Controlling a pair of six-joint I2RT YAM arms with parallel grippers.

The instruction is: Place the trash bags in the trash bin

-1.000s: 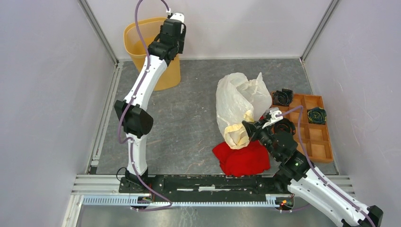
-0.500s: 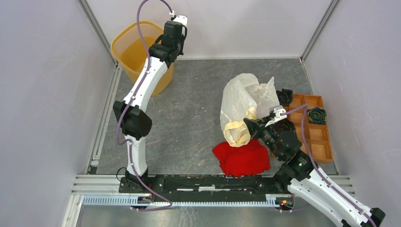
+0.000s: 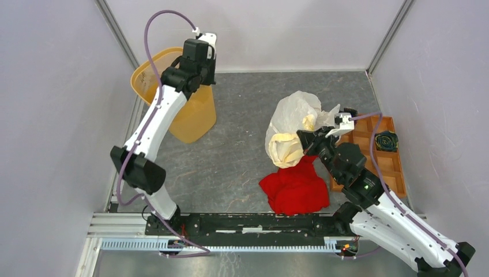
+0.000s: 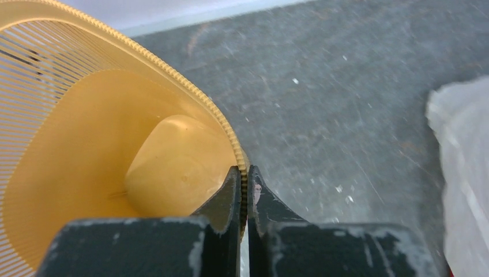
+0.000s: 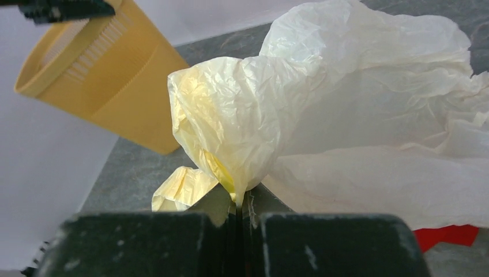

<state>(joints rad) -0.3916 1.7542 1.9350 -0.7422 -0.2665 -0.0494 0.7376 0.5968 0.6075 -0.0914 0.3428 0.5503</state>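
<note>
I had left hand (image 4: 243, 176) pinching trash bin (image 4: 81, 167) rim, bin tilted | right hand (image 5: 238, 199) pinching trash bag (image 5: 357, 81) fold | risk: thin rim could slip free, bin topples; slick film could pull out

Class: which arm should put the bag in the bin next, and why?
Right: the right gripper pinches the trash bag; the left gripper clamps the trash bin by its rim.

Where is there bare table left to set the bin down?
Widest free patch: the middle of the table, between the bin and the bag. Also the far strip along the back wall, right of the bin. Crowded on the right: bag, red cloth, wooden tray and right arm sit packed together.
</note>
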